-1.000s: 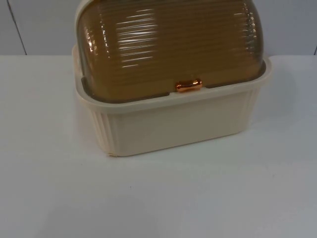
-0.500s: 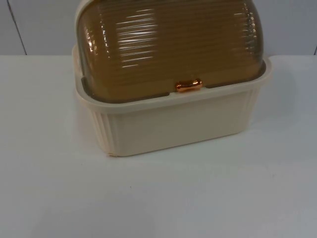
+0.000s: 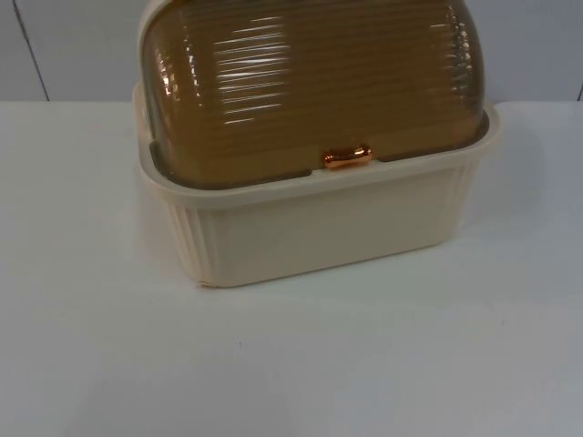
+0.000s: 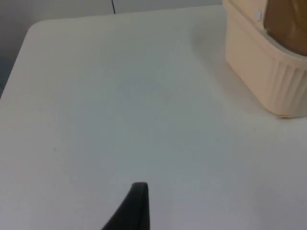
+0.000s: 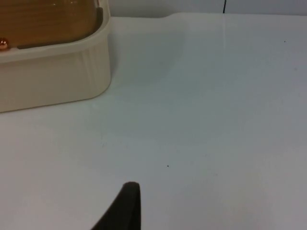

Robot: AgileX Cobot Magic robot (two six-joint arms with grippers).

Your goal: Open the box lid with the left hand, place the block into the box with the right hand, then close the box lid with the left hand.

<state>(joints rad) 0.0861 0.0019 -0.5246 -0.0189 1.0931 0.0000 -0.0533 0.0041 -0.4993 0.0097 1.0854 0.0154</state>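
Observation:
A cream box (image 3: pixel 319 228) with ribbed walls stands at the back middle of the white table. Its amber see-through ribbed dome lid (image 3: pixel 310 82) is down and shut. A small copper handle (image 3: pixel 346 157) sits on the lid's front edge. My left gripper (image 4: pixel 139 211) hangs over bare table to the left of the box (image 4: pixel 268 72), well apart from it. My right gripper (image 5: pixel 127 208) hangs over bare table to the right of the box (image 5: pixel 53 72), also apart from it. The handle (image 5: pixel 3 44) glints beside the lid (image 5: pixel 48 19) in the right wrist view.
The grey partition wall (image 3: pixel 73 45) rises right behind the box. White table top (image 3: pixel 291 364) stretches in front of the box and on both sides. The table's rounded left corner and edge (image 4: pixel 19 62) are seen from the left wrist.

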